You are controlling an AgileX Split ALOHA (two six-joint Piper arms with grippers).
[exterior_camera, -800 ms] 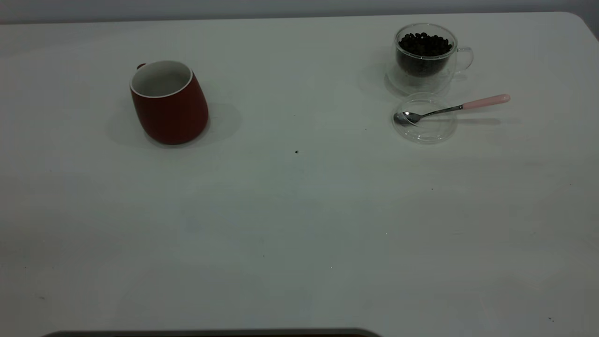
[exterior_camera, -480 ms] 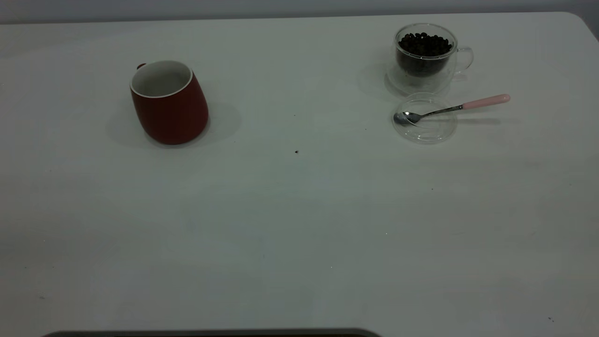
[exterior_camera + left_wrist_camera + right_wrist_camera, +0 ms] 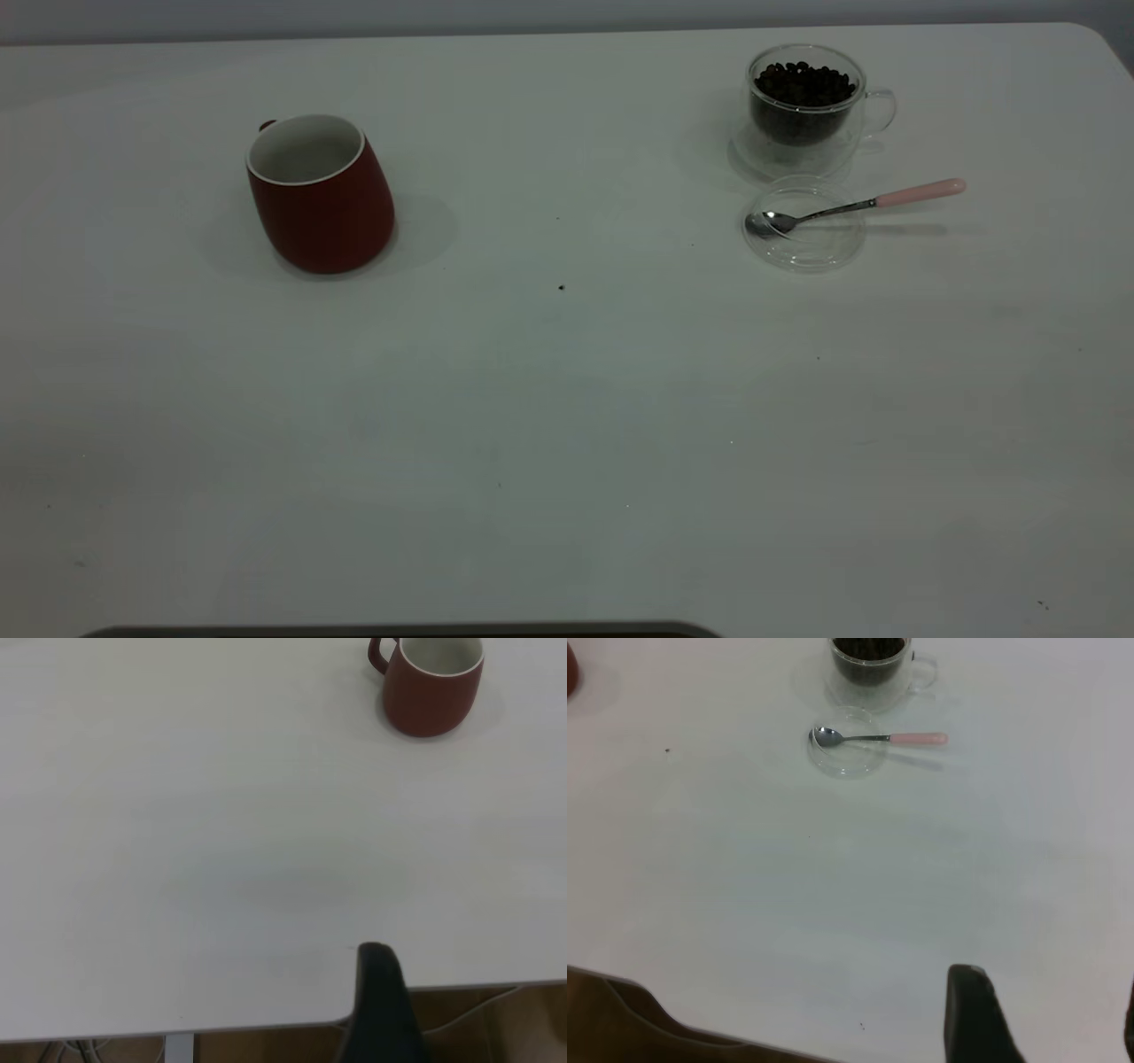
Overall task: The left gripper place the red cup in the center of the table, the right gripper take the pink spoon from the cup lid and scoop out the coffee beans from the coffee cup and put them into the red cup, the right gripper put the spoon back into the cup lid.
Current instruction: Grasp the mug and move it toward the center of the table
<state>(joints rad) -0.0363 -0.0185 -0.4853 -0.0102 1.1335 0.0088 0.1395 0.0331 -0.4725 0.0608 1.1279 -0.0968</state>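
The red cup (image 3: pixel 321 199) stands upright at the table's (image 3: pixel 567 399) far left, also seen in the left wrist view (image 3: pixel 431 682), far from the left gripper (image 3: pixel 474 1005). Of that gripper only one black finger (image 3: pixel 381 1001) shows, with nothing beside it, over the table's edge. The coffee cup (image 3: pixel 804 111) holds coffee beans (image 3: pixel 804 84) at the far right. Just in front lies the cup lid (image 3: pixel 804 235) with the pink spoon (image 3: pixel 864 204) resting on it, bowl in the lid, handle pointing right. The right gripper (image 3: pixel 1050 1014) is open and empty, well short of the spoon (image 3: pixel 877 738).
A few dark specks (image 3: pixel 561 287) dot the white tabletop between the two cups. A dark band (image 3: pixel 399 631) runs along the near edge in the exterior view. Neither arm shows in that view.
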